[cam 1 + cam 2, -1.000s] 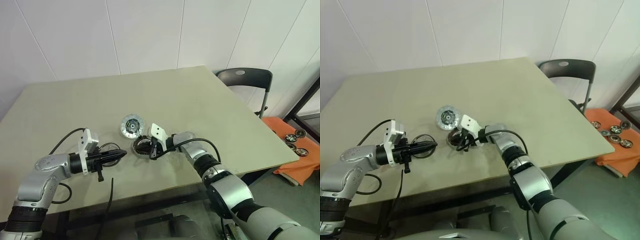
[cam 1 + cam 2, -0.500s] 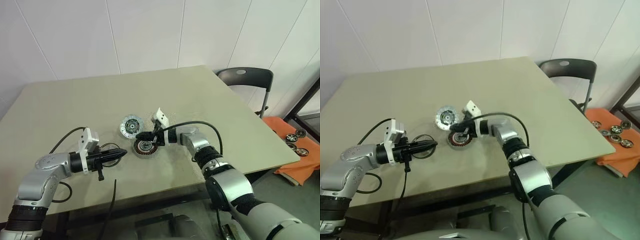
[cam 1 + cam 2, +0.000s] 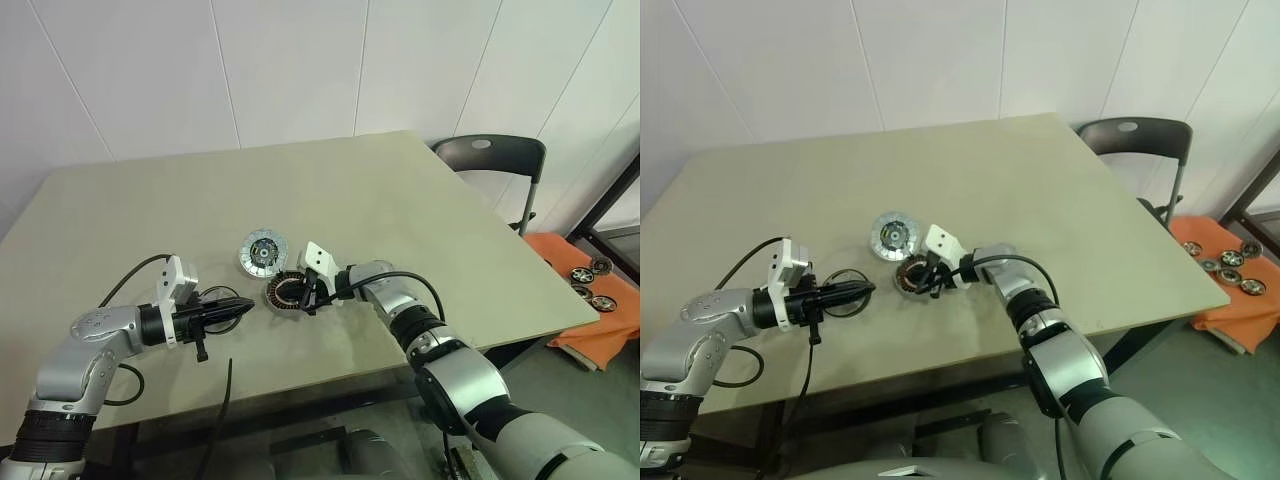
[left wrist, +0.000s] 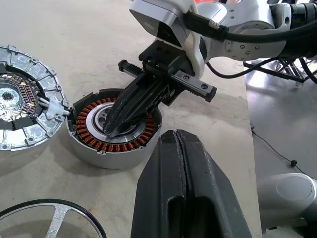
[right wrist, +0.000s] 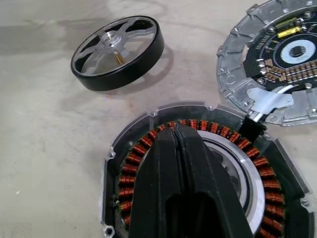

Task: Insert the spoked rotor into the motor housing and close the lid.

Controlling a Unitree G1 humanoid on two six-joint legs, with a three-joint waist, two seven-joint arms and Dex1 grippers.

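Thin black-rimmed spoked rotor (image 5: 118, 52), lying toward the table's near edge: likely light, rigid; best held by its rim. Right gripper (image 4: 115, 130) clenched empty over copper-wound motor housing (image 4: 115, 130); left gripper (image 3: 243, 308) clenched empty.

White panelled wall (image 3: 300, 70), beige table (image 3: 400, 200), dark chair (image 3: 490, 160).

Both eye views look forward and down from head height over the whole table (image 3: 420, 190), sharing nearly the same scene. Each wrist view looks close along its own fingers at the motor housing (image 4: 116, 130), which all the views share.
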